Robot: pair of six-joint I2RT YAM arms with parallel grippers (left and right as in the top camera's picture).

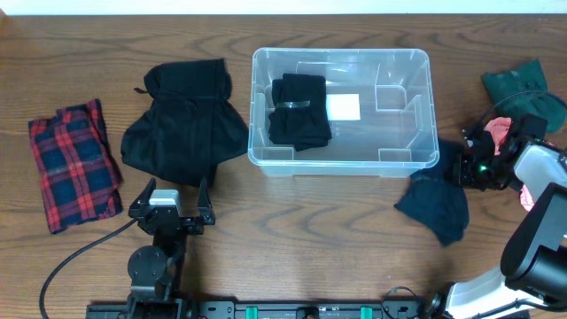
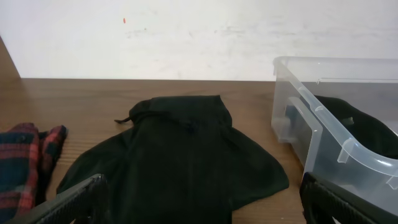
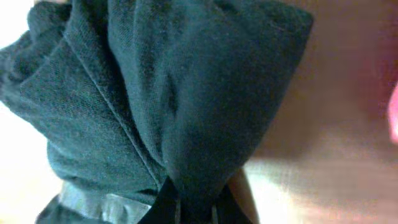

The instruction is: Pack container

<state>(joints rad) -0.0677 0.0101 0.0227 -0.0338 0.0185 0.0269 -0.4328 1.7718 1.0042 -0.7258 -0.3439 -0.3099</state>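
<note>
The container [image 1: 416, 106], a clear plastic bin, stands at the table's middle with a folded black garment [image 1: 299, 111] in its left half and a white label [image 1: 344, 106] on its base. To its right a dark blue garment [image 1: 434, 206] lies crumpled on the table. My right gripper [image 1: 462, 168] is shut on this garment's right edge. In the right wrist view the cloth [image 3: 161, 93] bunches between the closed fingers of the gripper [image 3: 194, 208]. My left gripper [image 1: 171, 199] stands open just in front of a loose black garment [image 1: 184, 124], with nothing between its fingers [image 2: 74, 202].
A red and blue plaid cloth [image 1: 73, 164] lies at the far left. A green cloth [image 1: 518, 84] and a pink one [image 1: 500, 128] sit at the far right behind the right arm. In the left wrist view the container's near corner [image 2: 323, 124] is at right.
</note>
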